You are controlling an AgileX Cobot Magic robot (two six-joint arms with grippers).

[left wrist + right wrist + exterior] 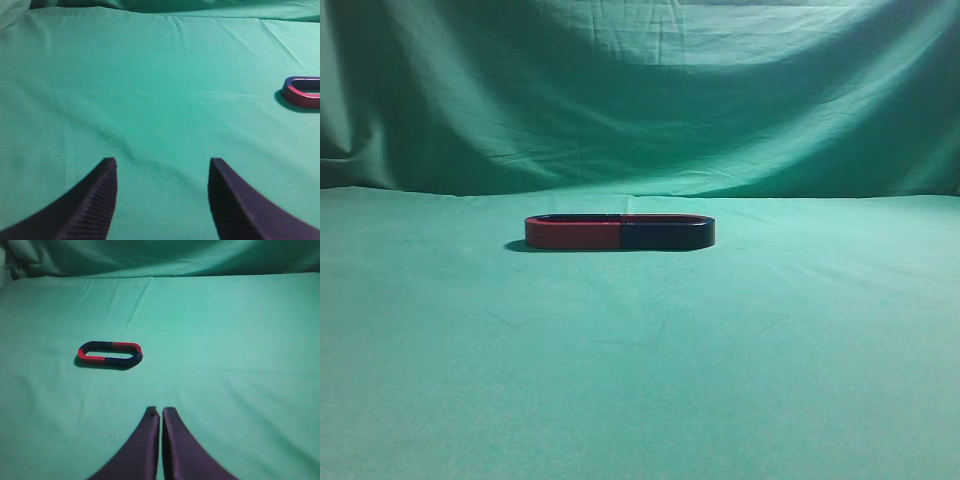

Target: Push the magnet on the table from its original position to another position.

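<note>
The magnet (665, 236), half navy and half red, lies flat on the green table (640, 360), joined end to end with a second red-and-navy U-shaped magnet (572, 235) into one low oval. In the right wrist view the first magnet (134, 359) is the oval's right part, ahead and to the left of my right gripper (160, 412), which is shut, empty and well short of it. My left gripper (162, 165) is open and empty over bare cloth. The left wrist view shows only the left magnet's end (300, 97), far right. Neither gripper shows in the exterior view.
A green cloth backdrop (640, 100) hangs behind the table. The cloth on the table is wrinkled, with low folds (150, 150) in front of the left gripper.
</note>
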